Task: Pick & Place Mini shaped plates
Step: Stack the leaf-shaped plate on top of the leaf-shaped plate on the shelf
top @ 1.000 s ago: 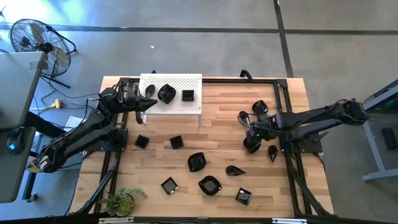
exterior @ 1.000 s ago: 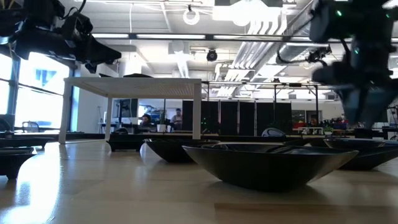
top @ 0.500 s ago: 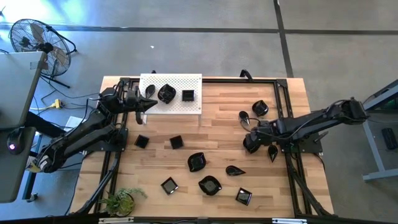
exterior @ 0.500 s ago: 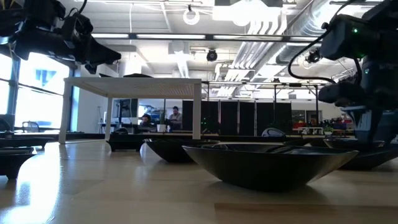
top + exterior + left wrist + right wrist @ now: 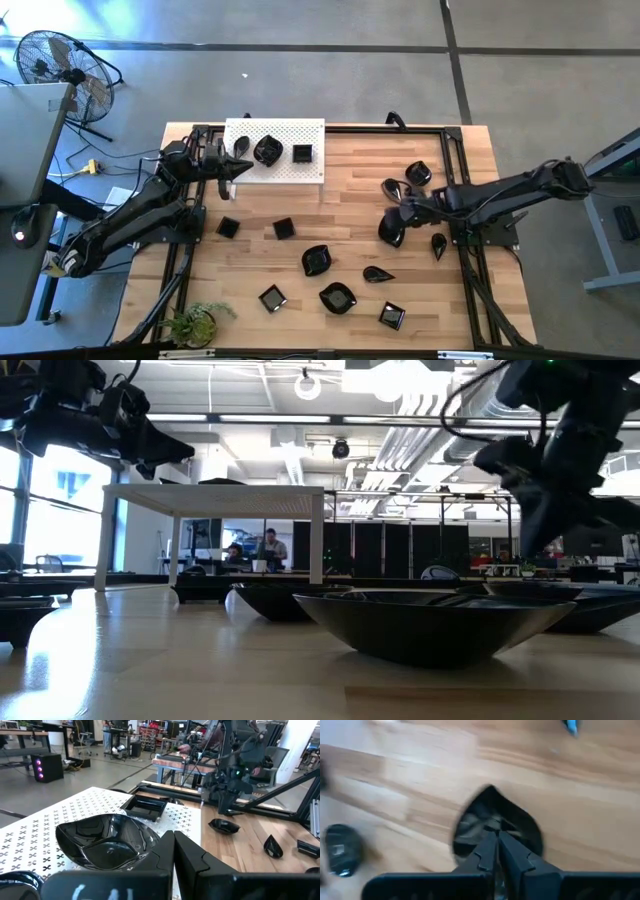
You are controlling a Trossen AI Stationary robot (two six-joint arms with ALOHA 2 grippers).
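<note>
1. Wooden table [image 5: 350, 190]: light plank top with a black frame, bearing all items below.
2. White perforated board [image 5: 275, 150]: raised on legs at the far left of the table; carries a rounded wavy plate [image 5: 267, 151] and a square plate [image 5: 302, 153], with a further dark plate at its left end beside the left gripper.
3. Left arm: reaches in from the left; left gripper [image 5: 232, 166] at the board's left edge, fingers [image 5: 190, 857] pressed together with nothing between them, just in front of the wavy plate in the left wrist view.
4. Right arm: reaches in from the right; right gripper [image 5: 398, 215] right of centre, fingers [image 5: 490, 847] closed on the edge of a teardrop plate [image 5: 391, 231], [image 5: 496, 827], carried clear of the wood.
5. Loose mini shaped plates, black and glossy: two [image 5: 417, 175] at the far right; one teardrop [image 5: 438, 243] just right of the held plate; two squares [image 5: 283, 228] left of centre; leaf shapes [image 5: 316, 260] at centre; three more [image 5: 337, 297] along the near edge.
6. Small potted plant [image 5: 195, 322]: near left corner.
</note>
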